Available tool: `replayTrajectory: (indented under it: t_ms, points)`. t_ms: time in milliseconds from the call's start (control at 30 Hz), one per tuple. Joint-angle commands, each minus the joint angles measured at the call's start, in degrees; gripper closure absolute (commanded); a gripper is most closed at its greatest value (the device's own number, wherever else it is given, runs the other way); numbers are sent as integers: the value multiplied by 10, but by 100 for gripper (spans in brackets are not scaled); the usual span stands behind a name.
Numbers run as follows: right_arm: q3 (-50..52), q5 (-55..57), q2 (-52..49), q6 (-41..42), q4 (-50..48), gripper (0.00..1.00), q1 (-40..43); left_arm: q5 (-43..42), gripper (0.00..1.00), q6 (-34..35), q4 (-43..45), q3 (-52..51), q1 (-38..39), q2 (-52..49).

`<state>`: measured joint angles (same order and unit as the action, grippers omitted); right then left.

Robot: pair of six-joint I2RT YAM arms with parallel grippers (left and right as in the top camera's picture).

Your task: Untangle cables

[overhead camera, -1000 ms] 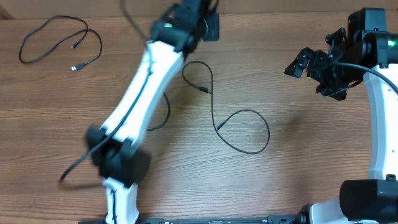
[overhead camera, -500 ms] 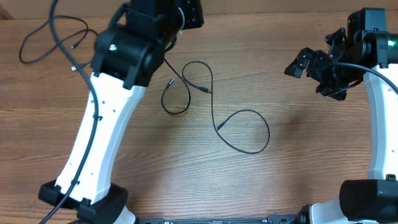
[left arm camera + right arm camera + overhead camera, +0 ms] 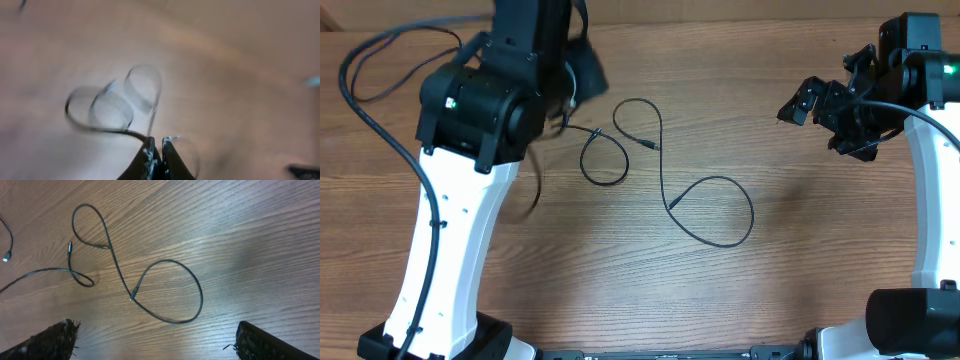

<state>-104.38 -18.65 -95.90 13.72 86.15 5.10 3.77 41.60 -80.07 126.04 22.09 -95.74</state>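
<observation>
Left claw [image 3: 156, 150], upper left of the overhead frame, pinches a thin black cable [image 3: 100, 130]; right claw [image 3: 155, 327], upper right, hangs spread wide above the worktop [image 3: 240, 240].

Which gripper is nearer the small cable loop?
Left. In the overhead view the left gripper is just up-left of the small loop, seemingly shut on its tail. The right gripper hangs open far off to the loop's right.

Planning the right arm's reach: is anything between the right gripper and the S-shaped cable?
Nothing visible. Only bare table lies between the right gripper and the S-shaped cable. The left gripper, shut on a second cable, is on the far side.
</observation>
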Motion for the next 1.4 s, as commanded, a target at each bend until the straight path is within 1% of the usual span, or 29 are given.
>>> replayTrajectory:
  t_ms: [0,100,167,233,300,400,567,600,633,700,733,800,833,867,900,967,1000,1100,1200,1233,1367]
  points:
    - [-1,-3,7,1,-2,0,-2,-23,96,23,-55,-21,1,-18]
    - [-1,-3,7,1,-2,0,-2,-24,96,24,-113,-44,5,-36]
    - [-1,-3,7,1,-2,0,-2,-25,96,24,-122,-64,10,-45]
    - [-1,-3,7,1,-2,0,-2,-30,95,24,-120,-92,17,-53]
    - [-1,-3,7,1,-2,0,-2,-35,91,23,-115,-129,28,-63]
    - [-1,-3,7,1,-2,0,-2,-32,87,23,-108,-170,41,-80]
    - [-1,-3,7,1,-2,0,-2,-34,86,23,-84,-234,61,-115]
    - [-1,-3,7,1,-2,0,-2,-35,85,23,-79,-241,65,-122]
    - [-1,-3,7,1,-2,0,-2,-39,82,23,-75,-247,68,-131]
    - [-1,-3,7,1,-2,0,-2,-57,76,20,-65,-253,73,-147]
    - [-1,-3,7,1,-2,0,-2,-74,76,16,-61,-253,76,-154]
    - [-1,-3,7,1,-2,0,-2,-140,73,-9,-36,-253,80,-167]
    - [-1,-3,7,1,-2,0,-2,-176,70,-28,-24,-253,81,-172]
    - [-1,-3,7,1,-2,0,-2,-221,64,-53,-9,-253,82,-174]
    - [-1,-3,7,1,-2,0,-2,-260,52,-78,7,-253,83,-175]
    - [-1,-3,7,1,-2,0,-2,-309,20,-121,33,-253,84,-176]
    - [-1,-3,7,1,-2,0,-2,-320,0,-138,45,-253,84,-175]
    - [-1,-3,7,1,-2,0,-2,-313,0,-148,56,-249,82,-175]
    - [-1,-3,7,1,-2,0,-2,-270,0,-153,51,-231,73,-175]
    - [-1,-3,7,1,-2,0,-2,-244,0,-153,42,-214,66,-175]
    - [-1,-3,7,1,-2,0,-2,-203,0,-159,15,-161,56,-175]
